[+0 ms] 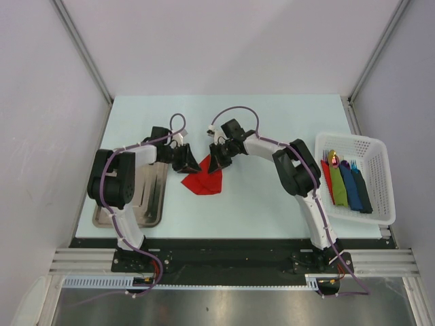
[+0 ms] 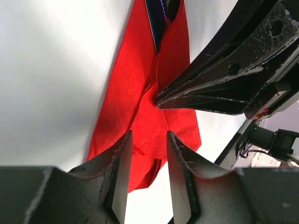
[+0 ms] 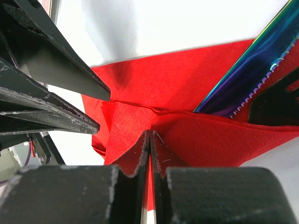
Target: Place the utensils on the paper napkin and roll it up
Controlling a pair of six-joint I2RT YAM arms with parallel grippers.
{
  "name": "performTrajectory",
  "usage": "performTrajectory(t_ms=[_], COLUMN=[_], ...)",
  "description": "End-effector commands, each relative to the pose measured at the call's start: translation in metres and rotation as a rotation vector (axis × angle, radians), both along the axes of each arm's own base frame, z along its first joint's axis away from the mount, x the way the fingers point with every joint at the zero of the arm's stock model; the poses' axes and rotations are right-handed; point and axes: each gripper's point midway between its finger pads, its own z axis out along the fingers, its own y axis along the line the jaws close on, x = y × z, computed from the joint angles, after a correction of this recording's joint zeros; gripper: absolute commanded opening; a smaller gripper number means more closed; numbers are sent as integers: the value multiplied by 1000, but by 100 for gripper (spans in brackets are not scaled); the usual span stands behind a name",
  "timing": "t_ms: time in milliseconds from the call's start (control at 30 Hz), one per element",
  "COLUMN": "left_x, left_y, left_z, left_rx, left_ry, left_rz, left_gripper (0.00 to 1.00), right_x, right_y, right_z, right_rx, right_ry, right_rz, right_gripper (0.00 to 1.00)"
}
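right gripper [image 3: 150,140] is pinched tight on a fold of the paper napkin [image 1: 202,182], mid-counter leaning toward the left edge, seemingly to hold it wrapped over the utensils [image 3: 243,91] (serrated knife poking out), while the left gripper [image 2: 148,140] straddles it part-open, gripping nothing yet

A: What enclosed the space?
B: Plain pale grey walls [image 1: 224,41] on three sides, with slanted metal struts [image 1: 83,51] at the back corners.
A: And underneath?
B: A pale mint table [image 1: 272,210], evenly lit, with an aluminium rail [image 1: 81,260] along its near edge.
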Motion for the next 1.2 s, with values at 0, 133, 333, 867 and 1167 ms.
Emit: performTrajectory(t_ms=[0, 133, 333, 867, 1167], left_x=[0, -1, -2, -6, -13], left_y=[-10, -9, 3, 13, 4], left_z=[16, 11, -1, -3, -6], left_rx=[-23, 13, 102, 171, 154], left_ry=[-60, -57, -36, -52, -26], left_rz=[-55, -46, -28, -15, -47], left_gripper=[39, 41, 43, 38, 30], right_x=[-12, -15, -15, -12, -12], right_y=[-20, -19, -16, -14, -14], right_z=[-47, -46, -37, -30, -31], right_rx=[-138, -121, -76, -47, -48], right_ry=[44, 53, 72, 68, 68], right_rz=[7, 16, 9, 4, 2], right_gripper=[5, 5, 6, 7, 7])
